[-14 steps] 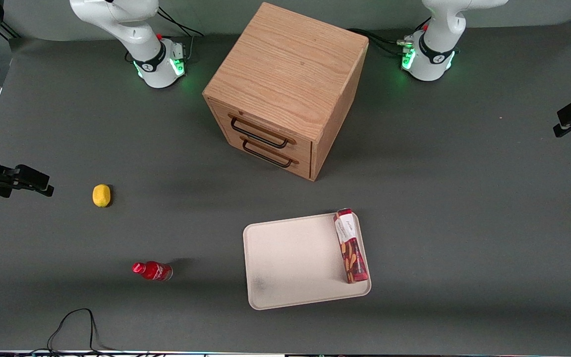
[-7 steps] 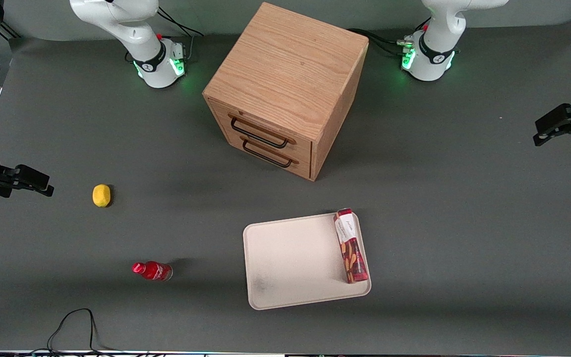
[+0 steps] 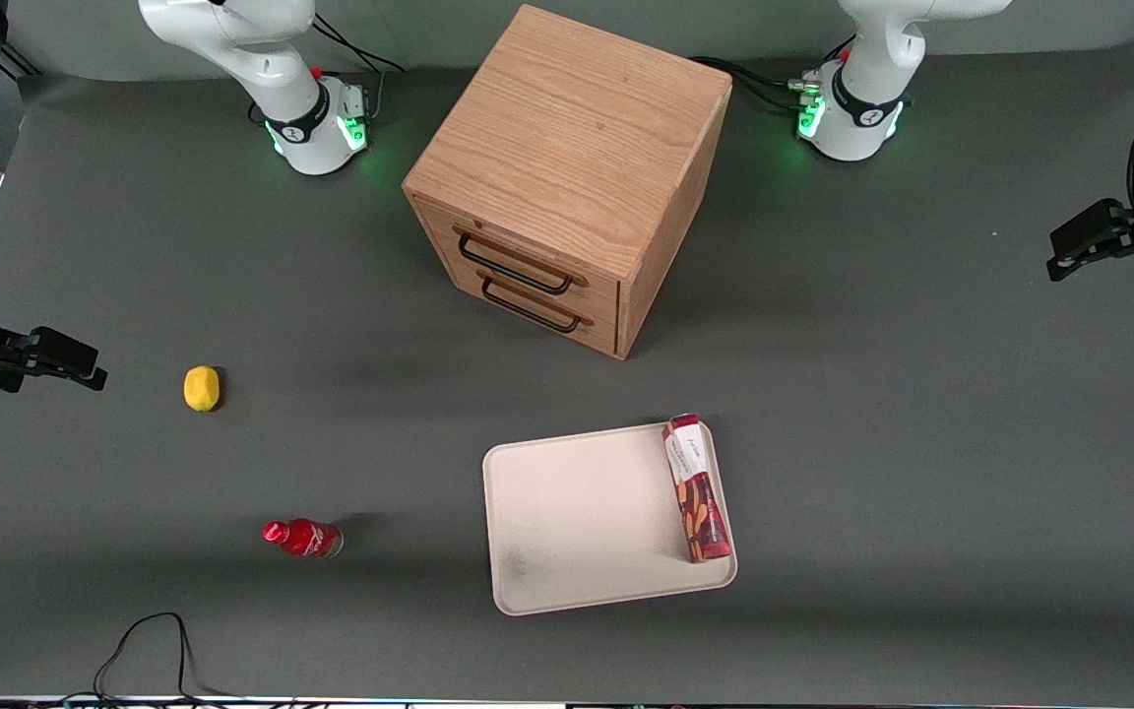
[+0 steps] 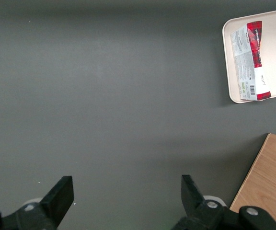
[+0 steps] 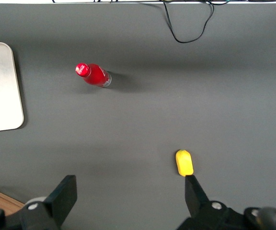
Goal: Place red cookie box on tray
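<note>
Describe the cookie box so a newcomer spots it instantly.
Find the wooden drawer cabinet; nearer the front camera lies a cream tray. The cookie box lies flat on it, along the short rim toward the working arm's end. It is a long slim dark-red carton with a white end, unlike the small red bottle lying off the tray. The open gripper hovers far off over bare table.

Bare mat between pincer (image 4: 124,191) and tray (image 3: 567,512).
</note>
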Action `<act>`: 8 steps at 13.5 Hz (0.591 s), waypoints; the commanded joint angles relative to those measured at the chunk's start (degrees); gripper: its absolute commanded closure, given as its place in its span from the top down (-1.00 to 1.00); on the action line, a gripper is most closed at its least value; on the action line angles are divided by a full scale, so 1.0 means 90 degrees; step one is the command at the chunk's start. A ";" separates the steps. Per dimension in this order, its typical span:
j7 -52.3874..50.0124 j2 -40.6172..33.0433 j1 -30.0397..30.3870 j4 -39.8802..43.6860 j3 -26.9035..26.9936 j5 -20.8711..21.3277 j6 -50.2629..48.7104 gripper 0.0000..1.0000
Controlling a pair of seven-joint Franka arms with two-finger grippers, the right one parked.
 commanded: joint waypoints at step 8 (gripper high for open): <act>-0.0125 -0.0244 0.0085 -0.0182 -0.0117 0.0007 -0.0245 1.00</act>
